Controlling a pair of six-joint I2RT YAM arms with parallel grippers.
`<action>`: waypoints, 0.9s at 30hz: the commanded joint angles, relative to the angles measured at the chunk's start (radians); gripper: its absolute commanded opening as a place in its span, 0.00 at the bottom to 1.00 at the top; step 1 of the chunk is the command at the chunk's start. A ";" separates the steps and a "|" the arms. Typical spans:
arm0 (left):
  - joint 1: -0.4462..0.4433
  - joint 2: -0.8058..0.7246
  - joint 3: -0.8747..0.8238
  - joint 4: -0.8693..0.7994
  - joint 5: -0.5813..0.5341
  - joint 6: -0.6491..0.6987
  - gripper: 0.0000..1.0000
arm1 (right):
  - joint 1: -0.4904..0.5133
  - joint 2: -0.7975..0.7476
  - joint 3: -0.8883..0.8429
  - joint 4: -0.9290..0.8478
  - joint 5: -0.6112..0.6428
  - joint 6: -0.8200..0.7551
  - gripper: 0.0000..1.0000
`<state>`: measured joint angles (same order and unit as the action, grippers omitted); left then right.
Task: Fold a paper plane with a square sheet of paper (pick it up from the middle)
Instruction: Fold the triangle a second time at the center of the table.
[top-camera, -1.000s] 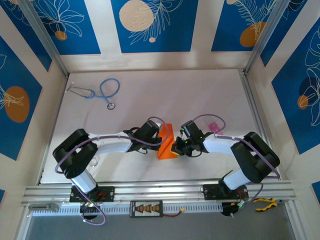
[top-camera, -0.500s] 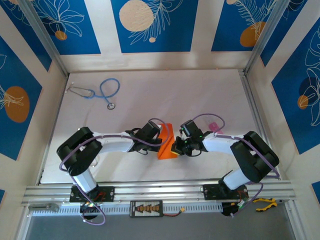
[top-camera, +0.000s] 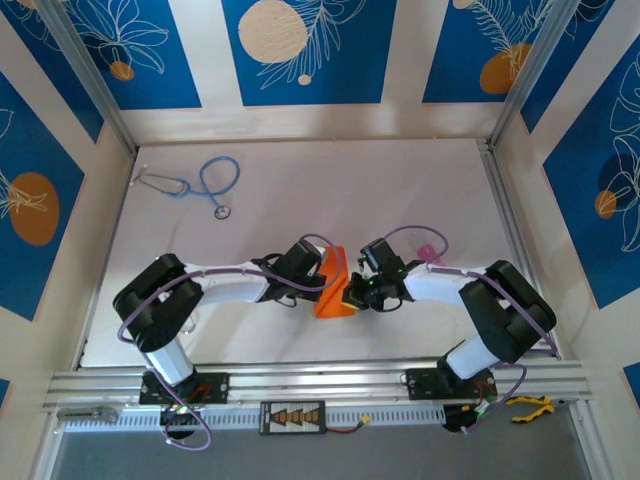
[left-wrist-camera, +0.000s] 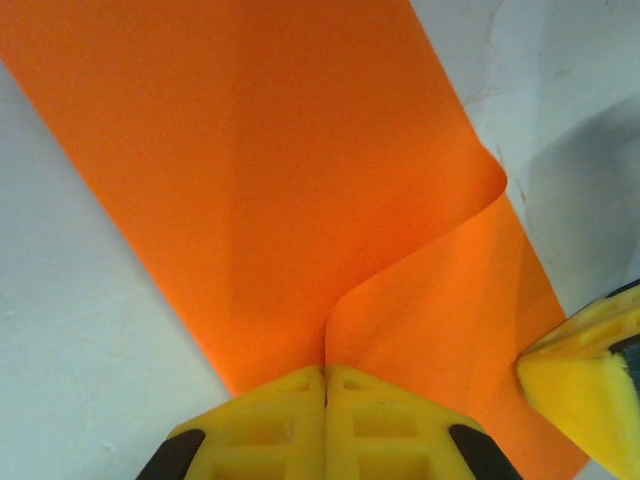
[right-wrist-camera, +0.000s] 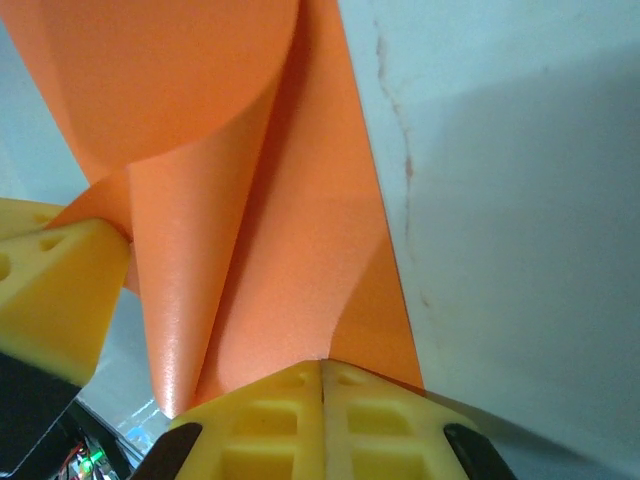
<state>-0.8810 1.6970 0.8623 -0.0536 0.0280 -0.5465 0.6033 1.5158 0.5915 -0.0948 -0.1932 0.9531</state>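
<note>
The orange paper (top-camera: 335, 283), folded into a narrow strip with a curled flap, sits between both grippers just above the near middle of the table. My left gripper (top-camera: 322, 287) is shut on its left edge; in the left wrist view the jaws (left-wrist-camera: 325, 375) pinch a raised fold of the paper (left-wrist-camera: 280, 180). From the other side, my right gripper (top-camera: 347, 296) is shut on the right edge. The right wrist view has the closed tips (right-wrist-camera: 322, 368) clamping the paper (right-wrist-camera: 290, 270). Each wrist view also catches a yellow finger of the other gripper, the right one's (left-wrist-camera: 585, 360) and the left one's (right-wrist-camera: 55, 290).
A blue stethoscope (top-camera: 205, 185) lies at the far left of the white table (top-camera: 330, 190). A small pink thing (top-camera: 428, 255) rests just behind the right forearm. Panelled walls close in the table on three sides.
The left arm's elbow has shifted slightly right, and the right gripper has stayed in place. Both still hold the paper, which has barely moved.
</note>
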 joint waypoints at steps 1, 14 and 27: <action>0.006 -0.006 0.021 -0.026 -0.014 0.029 0.00 | -0.005 0.034 -0.002 -0.077 0.023 -0.018 0.00; 0.007 0.029 -0.007 -0.022 -0.016 0.015 0.00 | -0.005 0.030 0.001 -0.063 0.007 -0.024 0.00; 0.007 0.011 -0.037 -0.005 -0.015 -0.007 0.00 | -0.008 -0.038 0.034 0.021 -0.045 0.002 0.00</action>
<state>-0.8810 1.7103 0.8440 -0.0422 0.0246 -0.5442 0.6014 1.5120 0.5987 -0.0975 -0.2100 0.9447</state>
